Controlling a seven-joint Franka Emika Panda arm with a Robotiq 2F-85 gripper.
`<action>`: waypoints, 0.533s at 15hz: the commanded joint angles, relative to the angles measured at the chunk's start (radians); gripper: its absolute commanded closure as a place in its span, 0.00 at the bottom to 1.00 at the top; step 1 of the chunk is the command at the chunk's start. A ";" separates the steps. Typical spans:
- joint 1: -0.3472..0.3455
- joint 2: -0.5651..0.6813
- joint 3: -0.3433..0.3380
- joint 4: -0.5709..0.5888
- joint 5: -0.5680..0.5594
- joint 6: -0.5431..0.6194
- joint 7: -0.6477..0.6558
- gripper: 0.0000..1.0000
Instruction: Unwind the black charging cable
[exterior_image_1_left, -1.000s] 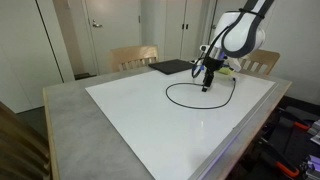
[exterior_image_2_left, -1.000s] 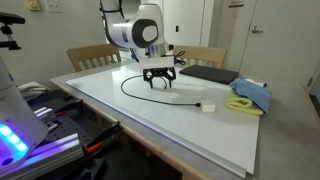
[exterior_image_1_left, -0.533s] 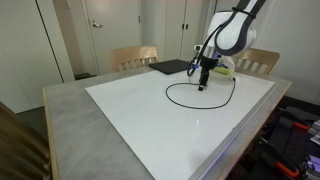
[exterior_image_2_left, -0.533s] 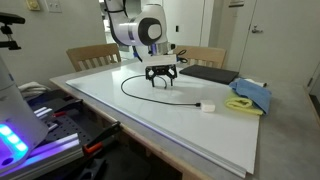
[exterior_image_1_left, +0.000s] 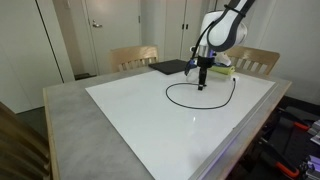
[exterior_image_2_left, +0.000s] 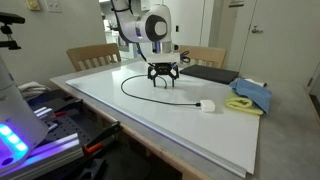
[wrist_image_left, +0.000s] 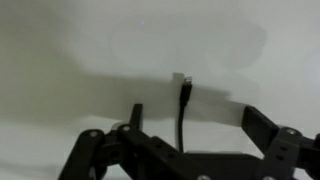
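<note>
The black charging cable (wrist_image_left: 183, 110) is laid where?
Looped on the white board (exterior_image_1_left: 130, 112), toward its far edge; 1 plug end is seen between the fingers of the gripper (exterior_image_2_left: 161, 83), spread apart over the board

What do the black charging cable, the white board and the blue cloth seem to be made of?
The black charging cable: probably rubber- or plastic-sheathed, matte, lying in a soft curve. The white board: smooth, slightly glossy, perhaps laminate; it shows faint reflections. The blue cloth: soft fabric, crumpled in folds.
</note>
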 joint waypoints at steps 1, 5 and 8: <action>0.010 0.057 -0.006 0.059 0.005 -0.048 -0.003 0.27; 0.022 0.041 -0.006 0.073 0.008 -0.108 -0.006 0.52; 0.028 0.035 -0.004 0.083 0.010 -0.128 -0.011 0.72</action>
